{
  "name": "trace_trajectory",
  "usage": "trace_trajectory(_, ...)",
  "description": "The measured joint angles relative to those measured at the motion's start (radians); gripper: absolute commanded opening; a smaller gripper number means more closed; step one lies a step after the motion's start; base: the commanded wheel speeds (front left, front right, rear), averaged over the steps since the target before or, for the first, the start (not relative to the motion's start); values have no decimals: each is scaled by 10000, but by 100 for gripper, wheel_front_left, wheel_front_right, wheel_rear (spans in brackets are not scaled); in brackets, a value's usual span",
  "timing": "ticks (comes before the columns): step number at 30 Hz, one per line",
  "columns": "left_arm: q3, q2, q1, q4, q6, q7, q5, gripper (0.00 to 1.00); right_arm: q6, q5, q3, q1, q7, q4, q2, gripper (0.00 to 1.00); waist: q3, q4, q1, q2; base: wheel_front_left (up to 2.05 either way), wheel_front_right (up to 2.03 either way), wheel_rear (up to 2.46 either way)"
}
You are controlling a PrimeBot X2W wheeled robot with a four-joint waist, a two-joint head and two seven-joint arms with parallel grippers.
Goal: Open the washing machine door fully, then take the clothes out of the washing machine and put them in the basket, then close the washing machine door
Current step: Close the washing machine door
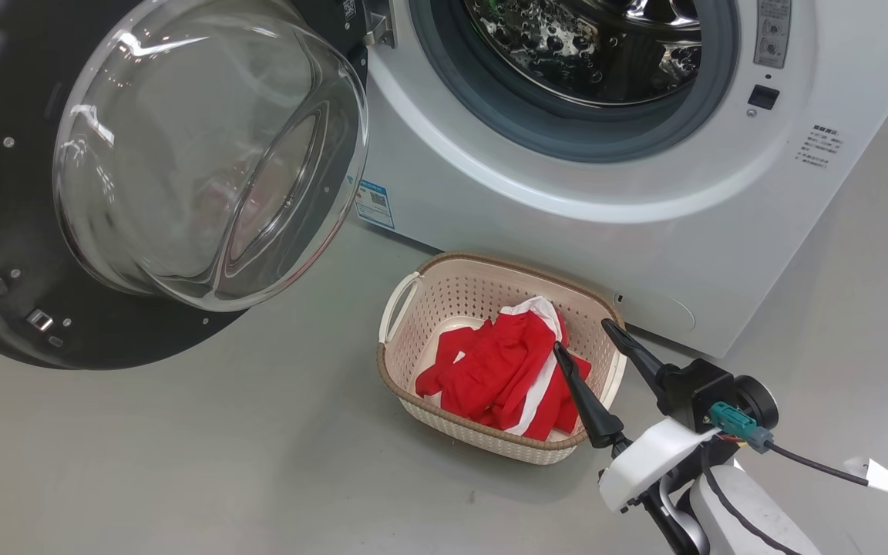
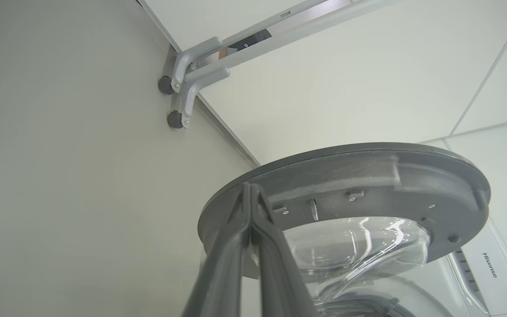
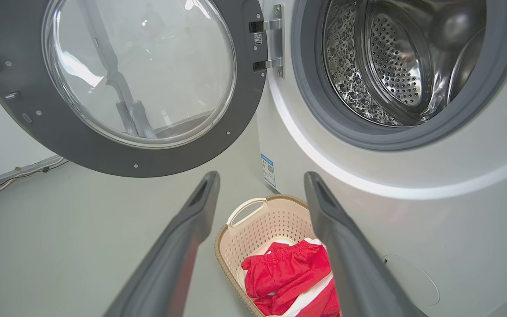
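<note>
Door: the door [image 1: 182,169] is swung wide out to the left of the machine [image 1: 567,223], so the opening step looks done.
Drum: the drum [image 3: 390,66] shows bare perforated steel in the right wrist view, with no red in the part that can be seen. I judge it emptied.
Basket: the basket [image 1: 459,297] sits on the floor [image 1: 182,462] just in front of the machine, below its opening and to the right of the door.
In the basket: the clothes [image 1: 506,370] lie in one red heap with white stripes. They fill the right side, and some cream bottom is bare at the left.
Right claw: the right claw [image 1: 581,335] hangs over the basket's near right rim, its fingers [image 1: 586,397] spread wide with nothing between them. Whether a tip brushes the fabric I cannot tell.
Left claw: the left claw [image 2: 251,187] has its fingers [image 2: 236,246] pressed together on nothing, tips up at the grey edge of the door. Touching or just short of it — I cannot tell.
Done: door opened, clothes moved to the basket.
Left: only the closing — the door has to swing right, back onto the machine, until it latches.
</note>
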Motion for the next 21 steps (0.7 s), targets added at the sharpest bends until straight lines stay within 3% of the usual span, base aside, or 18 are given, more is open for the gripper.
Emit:
trace_trajectory(7, 307, -40, -712, 180, -56, 0, -1014, 0, 0, 13, -46, 2, -12, 2, -15, 100, 30, -56, 0, 0, 0, 0, 0)
trace_trajectory(11, 568, -27, -1140, 184, -100, 174, -1055, 0, 0, 71, -90, 5, -13, 2, -44, 100, 41, -90, 0, 0, 0, 0, 0)
trace_trajectory(21, 1045, 1463, -2454, 533, -98, 794, -1081, 0, 0, 81, -217, 18, -13, -6, -90, 100, 82, -147, 0, 0, 0, 0, 0)
